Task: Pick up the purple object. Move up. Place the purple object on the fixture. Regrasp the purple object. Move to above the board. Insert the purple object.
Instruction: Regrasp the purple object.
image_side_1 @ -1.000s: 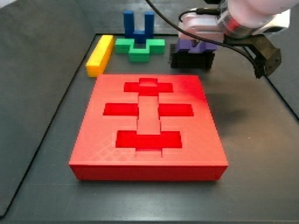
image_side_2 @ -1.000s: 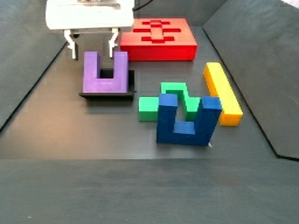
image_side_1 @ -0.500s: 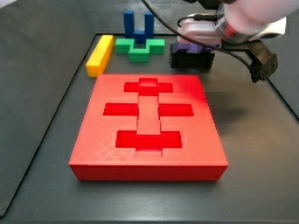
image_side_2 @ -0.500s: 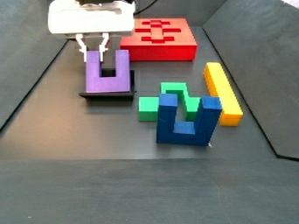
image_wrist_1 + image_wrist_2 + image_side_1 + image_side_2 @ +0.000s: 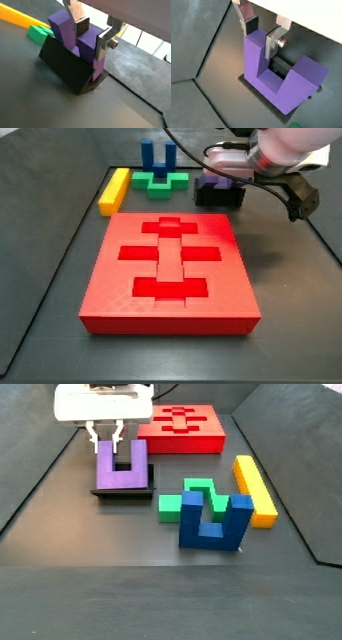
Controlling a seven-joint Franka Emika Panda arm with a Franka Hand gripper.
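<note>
Starting at the left of a side view: the purple object [image 5: 120, 468] stands upright on the fixture [image 5: 123, 491], prongs up, near the desk's left edge, with the tool [image 5: 108, 442] directly over it. In both wrist views the silver fingers [image 5: 272, 43] straddle one prong, jaws narrow, pads right at its faces; whether they are pressing yet, I cannot tell. This looks like the regrasp. The block reads as rigid moulded plastic, light, smooth-sided, so a squeeze on the flat faces of that prong, near its tip, should keep it square for insertion. Moving right: the board [image 5: 182, 430] sits toward the far edge, then a green block [image 5: 178, 502], a blue two-pronged piece [image 5: 214, 520], and a yellow bar [image 5: 254, 486] nearest the right edge.
</note>
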